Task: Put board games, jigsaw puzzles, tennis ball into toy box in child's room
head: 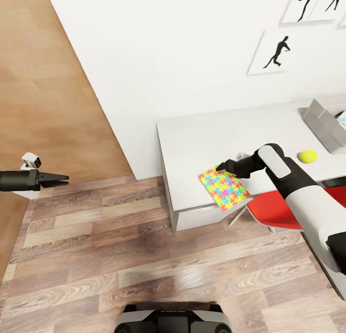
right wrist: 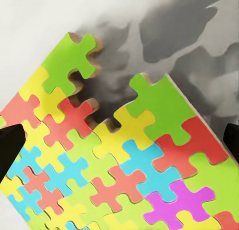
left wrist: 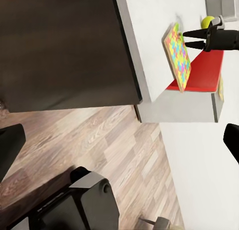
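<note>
My right gripper (head: 222,168) is at the far corner of the jigsaw puzzle (head: 224,188), low over the white table (head: 192,135). In my right wrist view my 2 dark fingertips (right wrist: 10,145) stand wide apart at the 2 sides of the board (right wrist: 119,160), so they are spread and not clamped on it. I cannot tell if they touch it. The puzzle is a thin flat rectangle of interlocking pieces in yellow, green, red, blue and pink, with a brown cardboard-like edge. At its far corner 1 piece-shaped gap shows the table surface. The board lies at the front edge of the table and its near corner hangs a little over the edge, above the red chair seat (head: 274,210).

The tennis ball (head: 307,156), small and yellow-green, rests on the table well to the right of the puzzle, near the grey toy box (head: 323,122) with sloping sides.

My left gripper (head: 60,180) hangs over the wood-plank floor (head: 120,256), well apart from the table. Its 2 thin black fingers stand wide apart and hold nothing.
</note>
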